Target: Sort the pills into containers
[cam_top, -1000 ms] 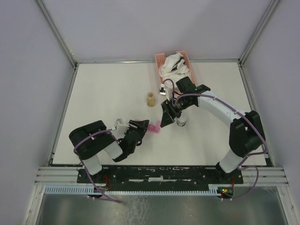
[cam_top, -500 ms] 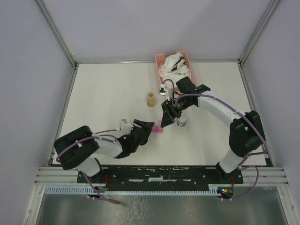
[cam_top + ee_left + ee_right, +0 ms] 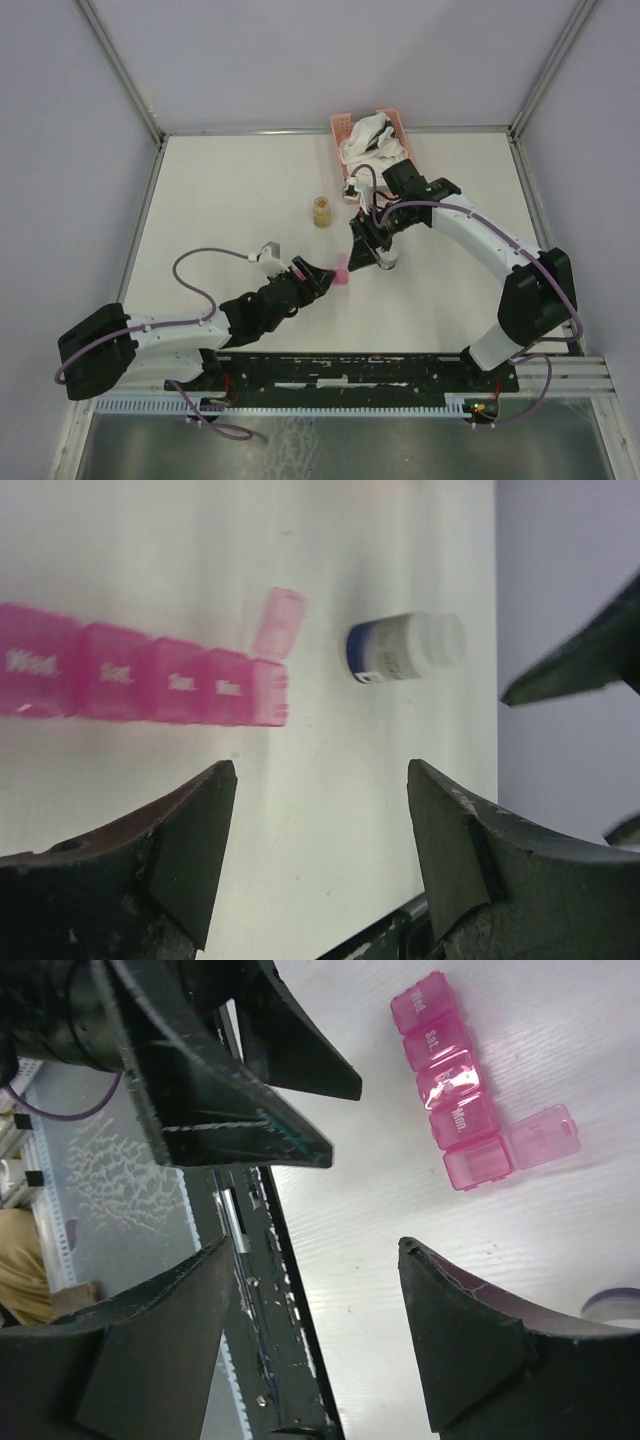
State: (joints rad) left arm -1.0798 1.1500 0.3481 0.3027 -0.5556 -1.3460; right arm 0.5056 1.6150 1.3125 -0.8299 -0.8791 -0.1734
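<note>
The containers [image 3: 150, 675] are a magenta strip of square compartments lying on the white table, with the end lid [image 3: 278, 623] flipped up. In the right wrist view the strip [image 3: 455, 1125] lies ahead of my jaws, and in the top view the strip [image 3: 340, 272] is small. My left gripper [image 3: 320, 780] is open and empty, just short of the strip. My right gripper [image 3: 315, 1250] hangs open and empty above the table beside it. No loose pills show. A white bottle [image 3: 405, 648] with a blue label lies just past the strip.
An amber pill bottle [image 3: 322, 211] stands mid-table behind the strip. A pink lattice basket [image 3: 341, 127] of white cloths sits at the back edge. The left gripper's fingers [image 3: 250, 1090] loom close in the right wrist view. The black base rail [image 3: 340, 372] borders the near side.
My left arm has stretched out low along the table, its gripper staying by the strip and opening wider. The right arm has shifted slightly back and right.
</note>
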